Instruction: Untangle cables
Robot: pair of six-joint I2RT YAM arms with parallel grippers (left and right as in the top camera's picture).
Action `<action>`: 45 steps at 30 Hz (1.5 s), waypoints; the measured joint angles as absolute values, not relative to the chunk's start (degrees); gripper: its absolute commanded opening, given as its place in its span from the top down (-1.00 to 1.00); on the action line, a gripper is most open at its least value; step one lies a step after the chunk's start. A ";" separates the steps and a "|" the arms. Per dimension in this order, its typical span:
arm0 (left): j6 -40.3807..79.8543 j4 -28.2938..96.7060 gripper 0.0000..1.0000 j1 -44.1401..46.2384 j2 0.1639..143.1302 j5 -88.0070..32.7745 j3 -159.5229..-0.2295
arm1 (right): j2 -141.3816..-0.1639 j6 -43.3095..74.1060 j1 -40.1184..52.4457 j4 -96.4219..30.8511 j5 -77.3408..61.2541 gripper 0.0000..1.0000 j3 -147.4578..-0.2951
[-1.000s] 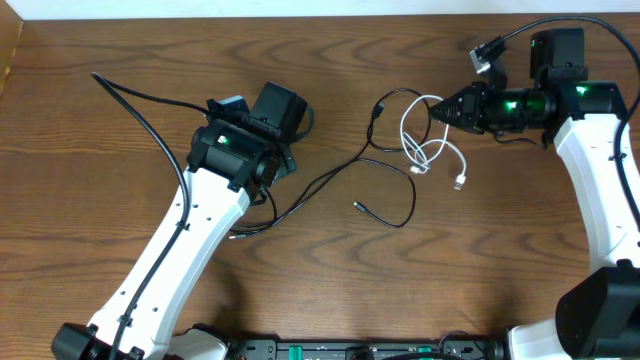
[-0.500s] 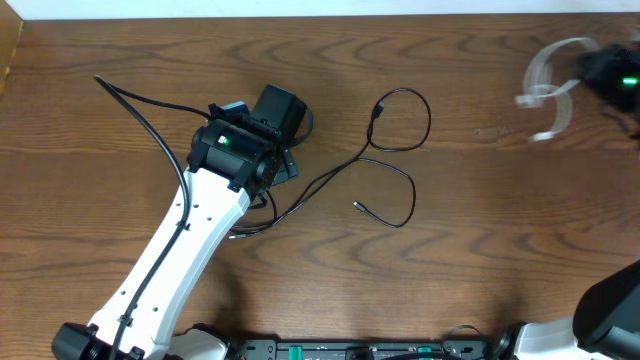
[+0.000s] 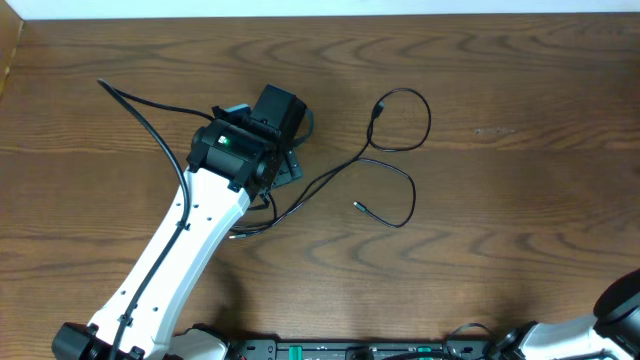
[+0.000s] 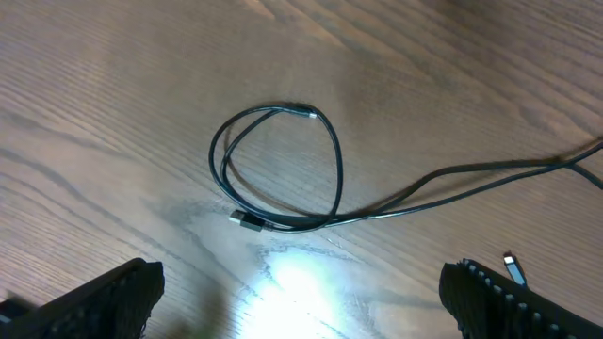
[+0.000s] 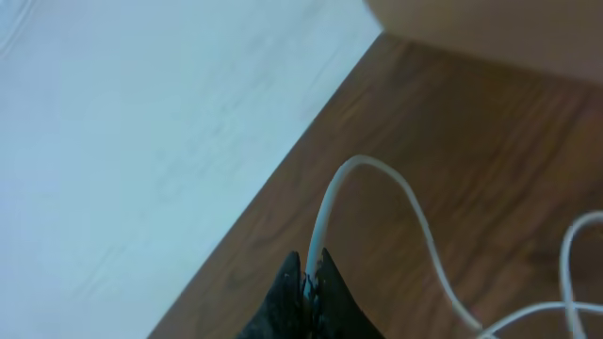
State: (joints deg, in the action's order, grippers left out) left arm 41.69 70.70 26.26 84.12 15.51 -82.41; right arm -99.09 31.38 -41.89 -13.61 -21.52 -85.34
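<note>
The black cable (image 3: pixel 395 165) lies alone on the wooden table, with a loop at the upper right and a free plug end near the middle. In the left wrist view the black cable (image 4: pixel 283 169) forms a loop ahead of my open, empty left gripper (image 4: pixel 301 301). My left gripper (image 3: pixel 285 160) sits at the cable's left end in the overhead view. My right gripper (image 5: pixel 309 273) is shut on the white cable (image 5: pixel 330 202), which curves away over the table top. The right gripper and the white cable are out of the overhead view.
A thick black arm wire (image 3: pixel 150 110) runs across the table at the left. The pale floor (image 5: pixel 141 141) beyond the table edge fills the left of the right wrist view. Part of the right arm's base (image 3: pixel 622 305) shows at the lower right.
My right gripper pulled the white cable out of the black one and carried it off to the right, out of the overhead view. The black cable and the left arm stayed in place.
</note>
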 measured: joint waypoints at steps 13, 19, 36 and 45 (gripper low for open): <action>41.71 70.70 -0.98 26.26 84.12 14.92 -82.41 | -105.49 24.95 -36.34 -15.66 -5.10 0.98 -104.55; 41.71 70.02 -0.98 26.26 84.12 11.90 -82.41 | -117.78 20.25 -37.76 -26.85 7.38 0.43 -104.27; 41.71 70.08 -0.98 26.26 84.12 10.76 -82.41 | -124.31 18.37 -40.66 -34.13 4.10 -0.98 -103.00; 41.71 70.13 -0.98 26.26 84.12 10.55 -82.41 | -124.27 18.37 -40.69 -27.66 3.86 -0.95 -102.72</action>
State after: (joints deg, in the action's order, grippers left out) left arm 41.71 70.13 26.26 84.12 10.55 -82.41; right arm -124.27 18.37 -40.69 -27.66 3.86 -102.72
